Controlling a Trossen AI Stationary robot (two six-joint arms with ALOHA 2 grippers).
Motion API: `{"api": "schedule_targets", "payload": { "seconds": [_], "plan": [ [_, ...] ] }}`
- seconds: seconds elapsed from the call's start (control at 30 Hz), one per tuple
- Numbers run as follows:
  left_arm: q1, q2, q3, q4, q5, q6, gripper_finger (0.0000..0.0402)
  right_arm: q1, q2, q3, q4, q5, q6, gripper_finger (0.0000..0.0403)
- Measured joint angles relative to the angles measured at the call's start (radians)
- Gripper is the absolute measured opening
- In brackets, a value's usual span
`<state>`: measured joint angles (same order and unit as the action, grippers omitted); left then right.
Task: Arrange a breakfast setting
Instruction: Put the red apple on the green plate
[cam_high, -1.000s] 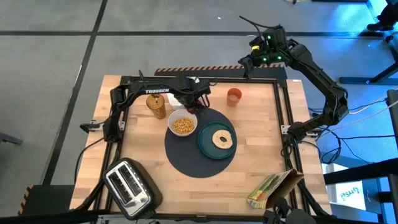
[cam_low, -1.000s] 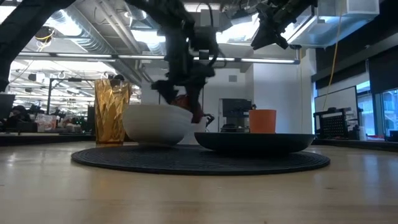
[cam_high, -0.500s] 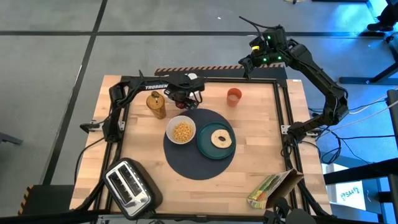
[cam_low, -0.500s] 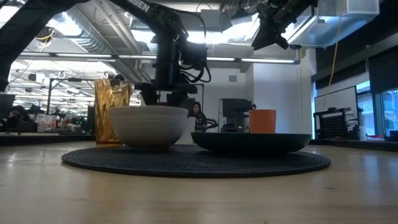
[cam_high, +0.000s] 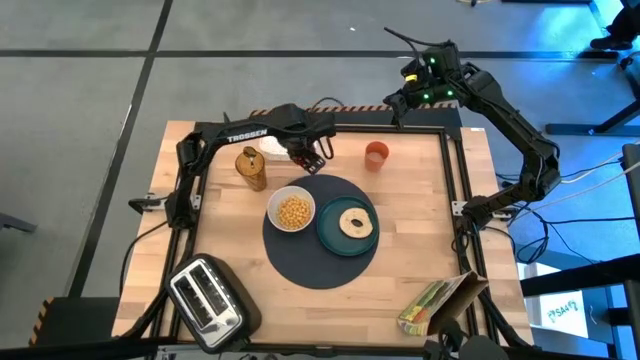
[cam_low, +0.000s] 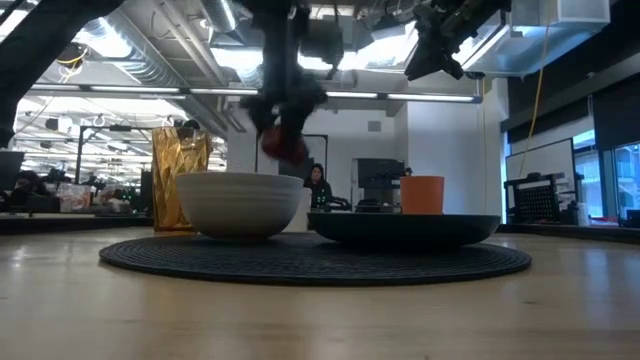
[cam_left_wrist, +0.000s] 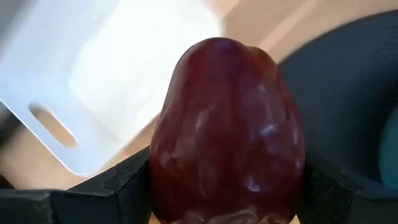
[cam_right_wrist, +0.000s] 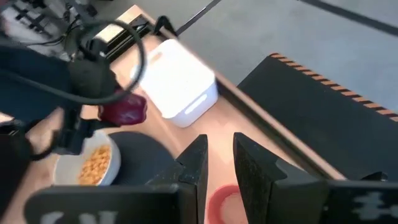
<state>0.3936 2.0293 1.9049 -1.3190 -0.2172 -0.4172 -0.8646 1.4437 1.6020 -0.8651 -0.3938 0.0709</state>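
Observation:
A white bowl (cam_high: 291, 211) of yellow cereal and a teal plate (cam_high: 334, 236) with a bagel (cam_high: 355, 222) stand on the round dark-grey mat (cam_high: 310, 262). A small orange cup (cam_high: 376, 155) stands on the wood beyond the mat. My left gripper (cam_high: 308, 155) is shut on a dark red fruit (cam_low: 283, 143), in the air behind the bowl, over the mat's far edge. My right gripper (cam_right_wrist: 219, 163) waits high over the far right corner. Its fingers stand a narrow gap apart with nothing between them. My left gripper pinches the red fruit by its two opposite sides (cam_left_wrist: 163, 171), one dark finger (cam_left_wrist: 118, 186) on each side. The fingers come from above and point steeply down. The fruit hangs between them, lifted clear of the table and higher than the bowl's rim.
An amber glass (cam_high: 251, 168) stands left of the fruit, and a white tray (cam_right_wrist: 180, 84) lies at the far edge. A silver toaster (cam_high: 205, 295) is at the near left corner. A yellow-green cereal bag (cam_high: 440, 298) lies at the near right.
My left gripper has risen from low behind the bowl with the red fruit between its fingers and has tipped more steeply downward. The fruit is now lifted above the bowl's rim. The bowl has slid a little toward the near edge, further onto the mat.

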Motion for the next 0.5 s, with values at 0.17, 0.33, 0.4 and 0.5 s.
{"api": "schedule_targets", "payload": {
  "seconds": [0.17, 0.33, 0.4, 0.5],
  "plan": [
    [-0.079, 0.0, 0.171, -0.047, -0.138, 0.185, 0.0289, 0.0, 0.0, -0.033, 0.019, -0.16, -0.016, 0.0069],
    [-0.11, 0.0, 0.333, -0.056, -0.085, 0.242, 0.0289, 0.0, -0.03, -0.16, 0.131, -0.389, 0.006, 0.0069],
    [-0.103, 0.0, 0.379, -0.057, -0.035, 0.274, 0.0289, 0.0, -0.058, -0.241, 0.207, -0.449, 0.038, 0.0069],
    [-0.111, 0.0, 0.439, -0.065, -0.031, 0.406, 0.0289, 0.022, -0.107, -0.389, 0.41, -0.541, 0.161, 0.0069]
  ]
}}
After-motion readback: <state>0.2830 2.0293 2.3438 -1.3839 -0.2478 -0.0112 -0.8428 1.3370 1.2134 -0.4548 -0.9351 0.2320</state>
